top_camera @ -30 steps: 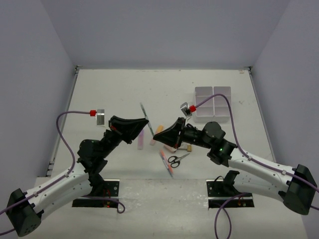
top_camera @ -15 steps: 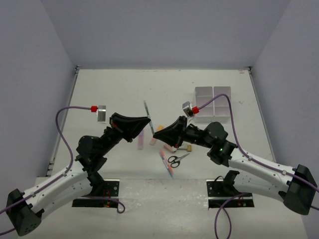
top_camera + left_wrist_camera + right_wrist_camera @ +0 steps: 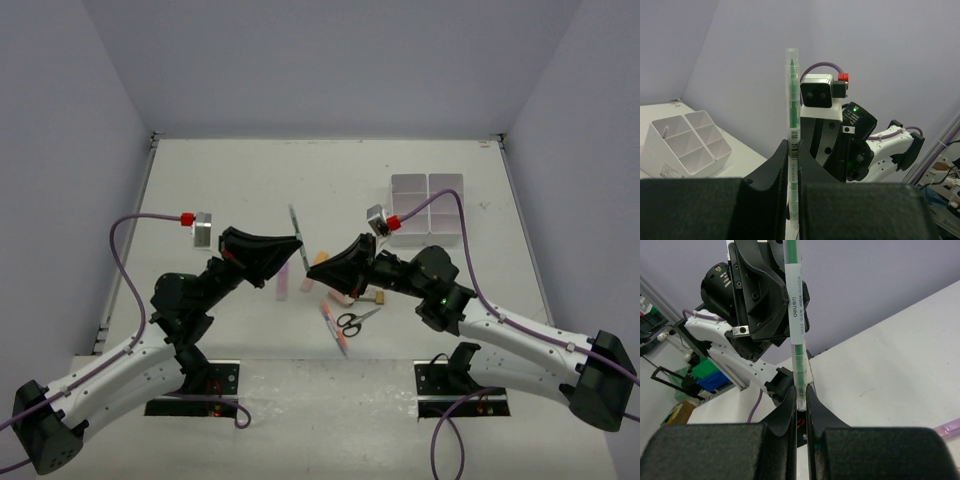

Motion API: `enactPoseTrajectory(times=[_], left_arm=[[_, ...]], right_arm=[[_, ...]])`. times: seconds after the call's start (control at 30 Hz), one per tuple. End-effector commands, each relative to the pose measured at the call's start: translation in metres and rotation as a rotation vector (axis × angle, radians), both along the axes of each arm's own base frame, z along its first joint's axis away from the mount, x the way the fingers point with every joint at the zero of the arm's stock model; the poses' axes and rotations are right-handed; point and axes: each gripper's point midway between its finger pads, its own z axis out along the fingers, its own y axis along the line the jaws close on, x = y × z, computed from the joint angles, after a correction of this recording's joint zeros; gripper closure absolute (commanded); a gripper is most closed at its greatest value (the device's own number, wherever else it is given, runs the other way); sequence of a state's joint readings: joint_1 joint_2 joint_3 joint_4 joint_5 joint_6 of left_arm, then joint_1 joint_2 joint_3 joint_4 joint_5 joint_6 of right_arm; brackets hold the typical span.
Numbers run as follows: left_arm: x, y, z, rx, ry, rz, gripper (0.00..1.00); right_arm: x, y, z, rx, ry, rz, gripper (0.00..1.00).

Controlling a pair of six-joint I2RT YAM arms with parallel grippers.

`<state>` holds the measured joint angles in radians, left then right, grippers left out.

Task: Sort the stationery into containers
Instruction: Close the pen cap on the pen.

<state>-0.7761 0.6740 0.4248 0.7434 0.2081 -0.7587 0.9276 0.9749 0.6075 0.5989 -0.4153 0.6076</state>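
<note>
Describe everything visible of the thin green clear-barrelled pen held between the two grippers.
The thin green pen has a clear plastic barrel over a green core, a blunt, clear cap at its free end and a white barcode label around its middle. It is held off the table. The left gripper pinches its middle and the right gripper its lower end, facing each other; nothing else touches it.

The green highlighter pen (image 3: 296, 225) stood off the table, pinched mid-barrel by the left gripper (image 3: 300, 243) and at its lower end by the right gripper (image 3: 313, 278). The white six-compartment organiser (image 3: 428, 210) sat near the right edge. A lilac highlighter (image 3: 283, 283), orange highlighter (image 3: 317, 264), black-handled scissors (image 3: 352, 320) and pink-red pen (image 3: 334, 330) lay mid-table, toward the near edge.
</note>
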Motion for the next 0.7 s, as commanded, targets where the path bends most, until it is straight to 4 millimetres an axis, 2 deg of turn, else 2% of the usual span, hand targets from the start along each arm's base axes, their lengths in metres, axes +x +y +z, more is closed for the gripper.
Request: enactPoseTrajectory(times=[0.0,0.1,0.23,0.33,0.5,0.67], left_arm=[[-0.016,-0.008,0.001,0.061,-0.067,-0.075,0.95],[-0.013,-0.01,0.0,0.091,-0.073,-0.063,0.83],[-0.01,-0.013,0.005,0.114,-0.079,-0.058,0.71],[-0.01,-0.015,0.006,0.12,-0.079,-0.066,0.67],[-0.012,-0.015,0.007,0.113,-0.087,-0.077,0.7],[-0.016,-0.017,0.007,0.118,-0.095,-0.1,0.87]], right_arm=[[0.007,-0.007,0.042,0.131,-0.119,-0.053,1.0],[0.006,-0.005,0.035,0.124,-0.127,-0.043,1.0],[0.005,-0.005,0.034,0.127,-0.129,-0.039,1.0],[0.004,-0.006,0.036,0.13,-0.129,-0.038,1.0],[0.006,-0.004,0.034,0.116,-0.117,-0.04,1.0],[0.009,-0.006,0.031,0.112,-0.102,-0.063,1.0]])
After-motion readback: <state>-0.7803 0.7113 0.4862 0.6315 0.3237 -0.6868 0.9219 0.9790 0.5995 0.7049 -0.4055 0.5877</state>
